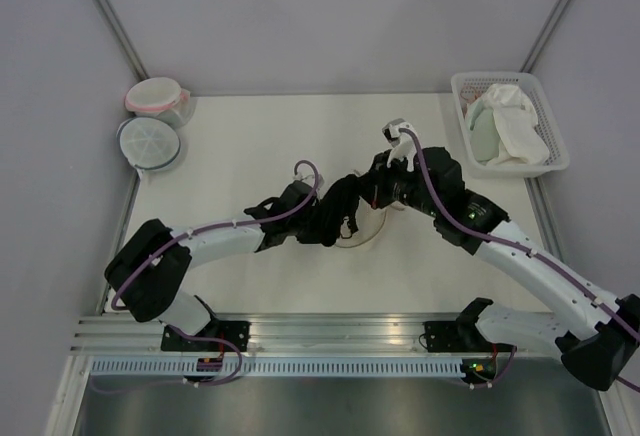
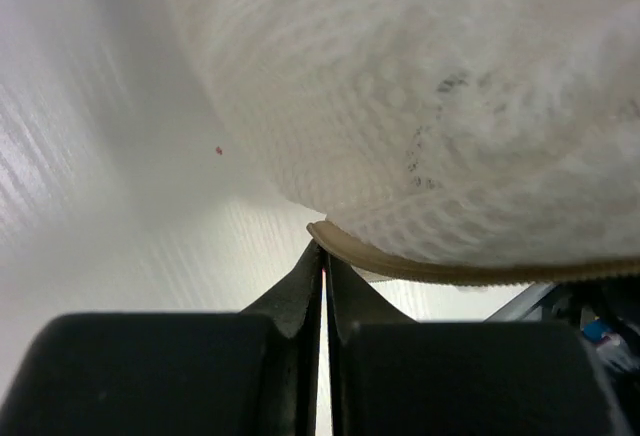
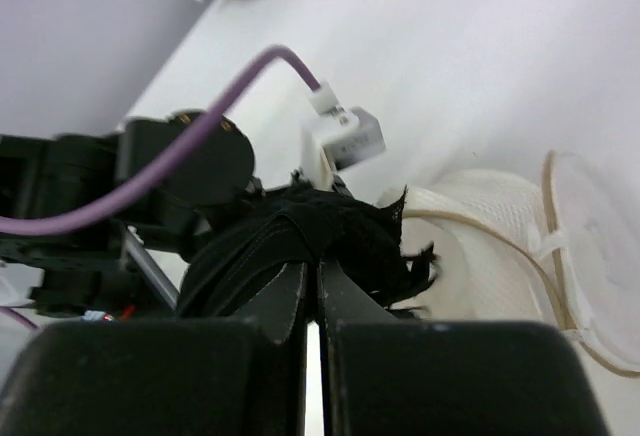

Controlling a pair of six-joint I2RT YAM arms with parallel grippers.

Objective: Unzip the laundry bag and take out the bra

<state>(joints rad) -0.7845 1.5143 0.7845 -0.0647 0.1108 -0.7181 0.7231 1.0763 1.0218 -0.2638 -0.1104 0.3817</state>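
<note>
Right wrist view: the right gripper (image 3: pixel 320 276) is clamped on the black bra (image 3: pixel 330 231), which is bunched at the mouth of the opened laundry bag (image 3: pixel 490 246) near the middle of the tabletop. The left gripper (image 2: pixel 322 256) pinches the bag's tan edge.

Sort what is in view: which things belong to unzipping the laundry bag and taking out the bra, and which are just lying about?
Job in hand:
- laundry bag, already open
- bra
- left gripper, pinching the bag's tan rim
- right gripper, shut on the bra

Lying about:
- pink-rimmed tub
- blue-grey-rimmed tub
- basket holding a white cloth and a pale green cloth
</note>
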